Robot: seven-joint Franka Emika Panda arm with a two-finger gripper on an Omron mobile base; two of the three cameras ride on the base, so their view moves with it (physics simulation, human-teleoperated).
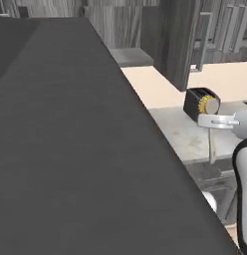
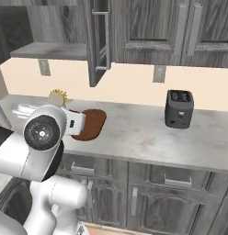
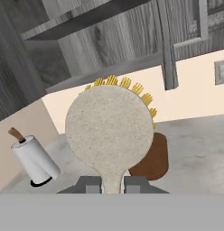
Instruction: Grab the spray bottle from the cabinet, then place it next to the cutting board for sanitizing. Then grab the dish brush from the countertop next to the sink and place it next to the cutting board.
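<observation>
The jaws were clamped on the dish brush (image 3: 109, 131) handle (yellow bristles facing away), holding it above the desk (image 2: 143, 133), seemingly near the cutting board (image 2: 90, 124).

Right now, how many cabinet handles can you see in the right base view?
At least 6: one handle on the open door, two handles on the closed doors above the toaster, the rest on the drawers and doors below the counter. More may be hidden.

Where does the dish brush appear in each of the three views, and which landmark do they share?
Left base view: dish brush at right, before the toaster.
Right base view: brush head at left, above the cutting board.
Hand view: brush central, in the gripper.
Shared landmark: the open cabinet door.
</observation>
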